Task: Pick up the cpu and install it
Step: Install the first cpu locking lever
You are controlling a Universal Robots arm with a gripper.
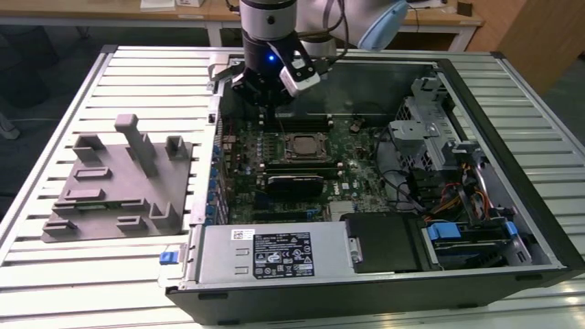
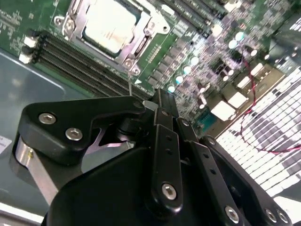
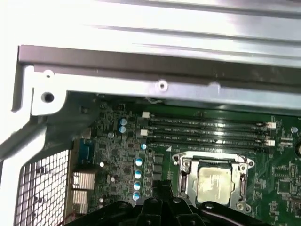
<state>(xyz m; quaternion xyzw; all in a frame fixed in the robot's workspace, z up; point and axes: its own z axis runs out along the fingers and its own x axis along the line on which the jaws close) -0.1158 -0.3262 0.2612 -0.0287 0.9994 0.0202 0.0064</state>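
Placement of the cpu [image 1: 302,145], a small flat square chip with a pale silver metal top: it lies flat inside the square dark metal-framed socket [image 3: 185,179] on the green motherboard [image 2: 23,12]. The board sits in the open black computer case [image 1: 366,301] on the white slatted metal bench [image 1: 137,75]. In both wrist views the frame borders the chip on all sides, and I judge the chip seated, not loose. The socket's lever is raised, not locked.

Handling, as I judge it: the chip is light, thin and quite stiff, so it should not flex. Its polished top offers little friction, and its underside and the socket contacts beneath are easily damaged. The safe hold is on two opposite edges with the chip kept level, never by pressing on the faces. As it lies now, the frame fences those edges closely, leaving little room to reach them.

My black linkage tool [image 2: 160,99] hangs over the far end of the board, above the row of long dark memory slots [image 3: 207,127] just beside the socket. It stands apart from the chip. It carries no chip and its fingertips touch the socket's raised thin metal lever. It is closed.

At the exterior view's left, the large grey plastic tray with upright posts [image 1: 101,205] stands on the bench beside the case.
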